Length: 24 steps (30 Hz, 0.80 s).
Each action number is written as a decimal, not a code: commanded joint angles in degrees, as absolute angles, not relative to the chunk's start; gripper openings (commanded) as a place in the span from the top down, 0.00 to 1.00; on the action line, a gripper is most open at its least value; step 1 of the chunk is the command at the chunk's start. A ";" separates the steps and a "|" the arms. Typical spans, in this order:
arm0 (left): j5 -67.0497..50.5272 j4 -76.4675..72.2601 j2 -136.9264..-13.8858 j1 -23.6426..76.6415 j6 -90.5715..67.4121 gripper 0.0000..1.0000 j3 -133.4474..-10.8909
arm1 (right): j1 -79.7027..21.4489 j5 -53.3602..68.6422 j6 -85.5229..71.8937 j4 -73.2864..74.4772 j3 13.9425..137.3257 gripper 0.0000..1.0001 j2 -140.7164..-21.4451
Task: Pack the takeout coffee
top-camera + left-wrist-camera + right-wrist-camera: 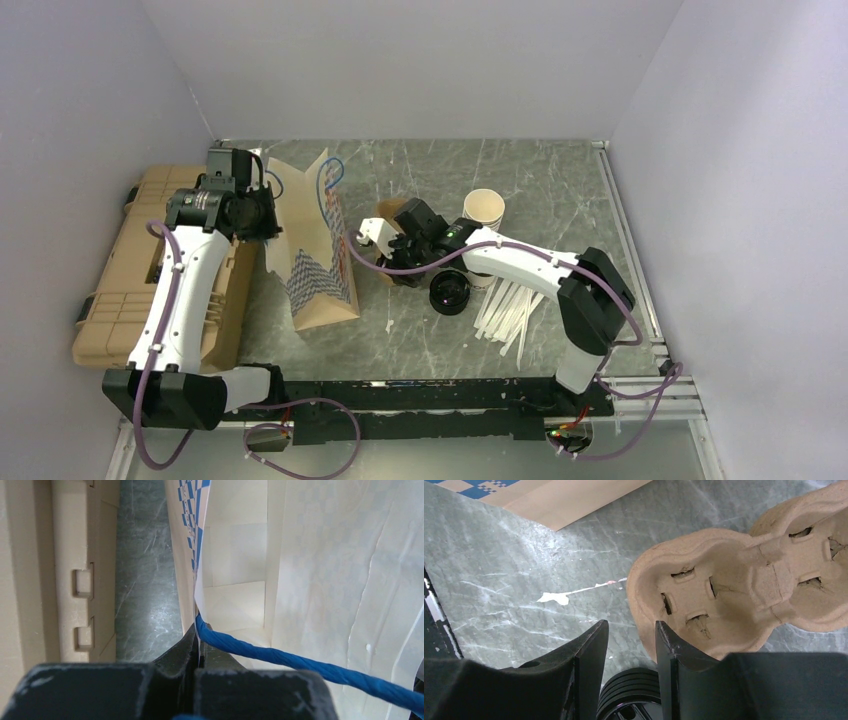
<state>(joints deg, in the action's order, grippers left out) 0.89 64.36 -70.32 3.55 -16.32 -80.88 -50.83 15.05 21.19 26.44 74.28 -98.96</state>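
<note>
The lidded takeout coffee does not show in any view. A brown paper bag [318, 262] with blue checks and blue rope handles stands open left of centre. My left gripper [268, 216] is shut on the bag's left rim [196, 600], beside a blue handle [300, 662]; the bag's white inside [325, 580] fills the right half of that view. My right gripper [398, 258] is open and empty, low over the table just right of the bag. Between its fingertips [631, 623] a ridged stack of black lids [634, 695] shows below. A brown pulp cup carrier [734, 590] lies by its right finger.
A lidless cream paper cup [484, 207] stands behind the right arm. The stacked black lids [450, 293] and several white stirrers [510, 305] lie under the arm. A tan hard case [120, 270] lies along the left edge. The carrier [384, 211] sits behind the gripper.
</note>
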 commanded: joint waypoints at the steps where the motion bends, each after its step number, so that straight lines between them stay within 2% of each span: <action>1: 0.97 62.84 -68.65 3.25 -15.29 1.00 -80.78 | -51.04 14.23 22.74 23.17 74.55 0.56 -99.37; 16: 0.83 62.84 -68.74 3.25 -15.21 1.00 -80.78 | -50.99 12.30 22.96 23.41 74.56 0.58 -101.50; 20: 0.89 62.88 -68.80 3.25 -15.21 1.00 -80.77 | -50.89 12.65 22.87 23.53 74.52 0.64 -101.62; 24: 0.71 62.84 -68.88 3.30 -15.21 1.00 -80.78 | -50.81 12.96 22.68 23.90 74.99 0.77 -101.86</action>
<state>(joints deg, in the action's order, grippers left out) 0.89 64.31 -70.19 3.51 -15.92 -80.79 -50.83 12.43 22.33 25.10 74.28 -101.58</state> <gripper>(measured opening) 0.011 0.282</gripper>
